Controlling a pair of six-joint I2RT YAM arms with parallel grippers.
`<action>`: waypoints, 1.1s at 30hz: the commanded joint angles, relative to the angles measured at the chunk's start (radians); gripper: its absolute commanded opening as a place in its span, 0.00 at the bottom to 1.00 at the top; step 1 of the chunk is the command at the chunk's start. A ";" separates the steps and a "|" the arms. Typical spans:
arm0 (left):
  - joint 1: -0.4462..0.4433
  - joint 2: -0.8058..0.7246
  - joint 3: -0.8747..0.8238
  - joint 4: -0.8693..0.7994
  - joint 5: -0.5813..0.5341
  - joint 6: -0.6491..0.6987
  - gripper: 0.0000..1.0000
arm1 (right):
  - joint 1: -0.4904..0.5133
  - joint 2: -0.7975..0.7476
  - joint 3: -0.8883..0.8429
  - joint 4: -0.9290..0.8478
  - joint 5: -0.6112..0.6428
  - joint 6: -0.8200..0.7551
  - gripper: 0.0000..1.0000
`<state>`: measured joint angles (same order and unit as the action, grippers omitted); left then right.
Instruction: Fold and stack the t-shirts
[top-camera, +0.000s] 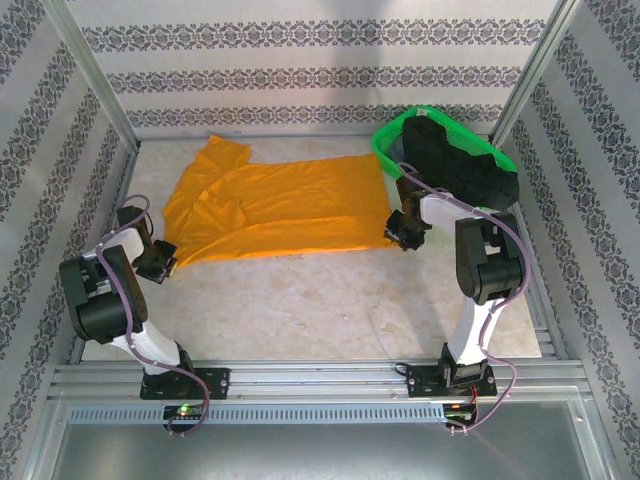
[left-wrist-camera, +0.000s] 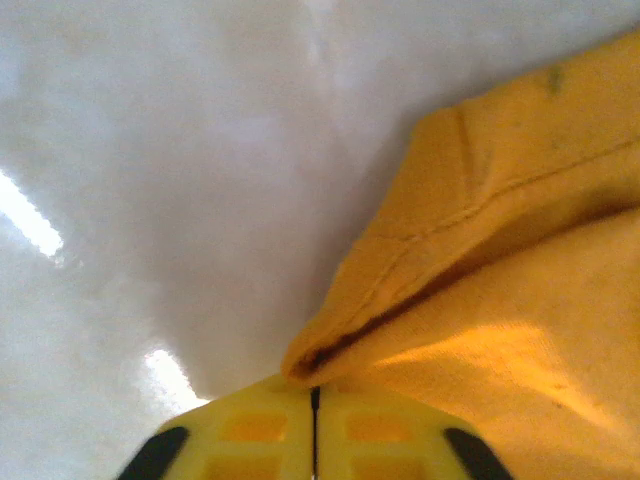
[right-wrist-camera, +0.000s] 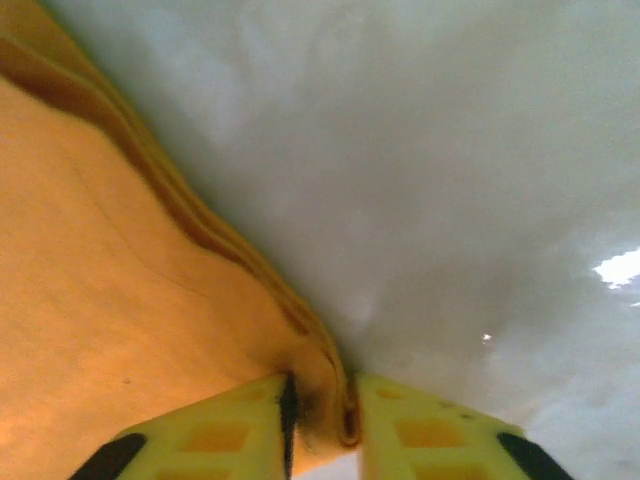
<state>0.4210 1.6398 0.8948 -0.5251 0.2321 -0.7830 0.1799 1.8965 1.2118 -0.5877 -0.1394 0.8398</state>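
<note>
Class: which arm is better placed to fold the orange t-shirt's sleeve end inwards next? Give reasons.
Left, probably: the left gripper is shut on the near sleeve-end corner of the orange t-shirt. The right gripper pinches the opposite end, beside the green basket.

Left arm (top-camera: 100, 295) and right arm (top-camera: 485, 265) share black joints, white links, yellow fingers (left-wrist-camera: 250, 435) (purple cables (top-camera: 127, 213) loop alongside).

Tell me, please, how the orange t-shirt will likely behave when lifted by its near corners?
Probably floppy: the orange t-shirt lies wrinkled and flat, so it should sag between the left gripper and right gripper. Likely light: it bunches thinly where pinched.
</note>
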 joint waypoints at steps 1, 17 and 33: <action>0.002 0.033 0.043 0.124 0.015 0.013 0.00 | 0.016 0.026 0.043 0.003 0.024 0.027 0.06; 0.002 -0.315 0.022 -0.142 -0.185 -0.189 0.00 | 0.016 -0.166 0.111 -0.156 0.076 0.069 0.00; 0.002 -0.664 -0.364 -0.355 -0.398 -0.451 0.00 | 0.018 -0.315 -0.319 -0.210 0.078 0.023 0.00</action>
<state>0.4210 1.0386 0.5320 -0.7879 -0.0727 -1.1683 0.1944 1.6089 0.9241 -0.7685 -0.0898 0.8848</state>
